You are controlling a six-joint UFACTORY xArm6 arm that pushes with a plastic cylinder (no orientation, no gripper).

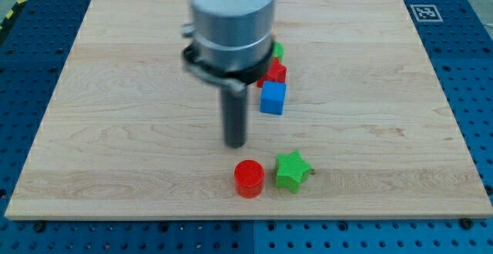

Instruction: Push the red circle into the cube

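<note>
The red circle (249, 178) lies near the view's bottom, just left of centre. The blue cube (273, 98) sits above and slightly right of it, mid-board. My tip (235, 144) stands between them, just above and a little left of the red circle, and down-left of the blue cube. It touches neither block.
A green star (292, 170) lies right beside the red circle on its right. A red block (276, 71) sits just above the blue cube, with a green block (277, 51) partly hidden behind the arm above that. The wooden board's bottom edge (246, 217) is close below the red circle.
</note>
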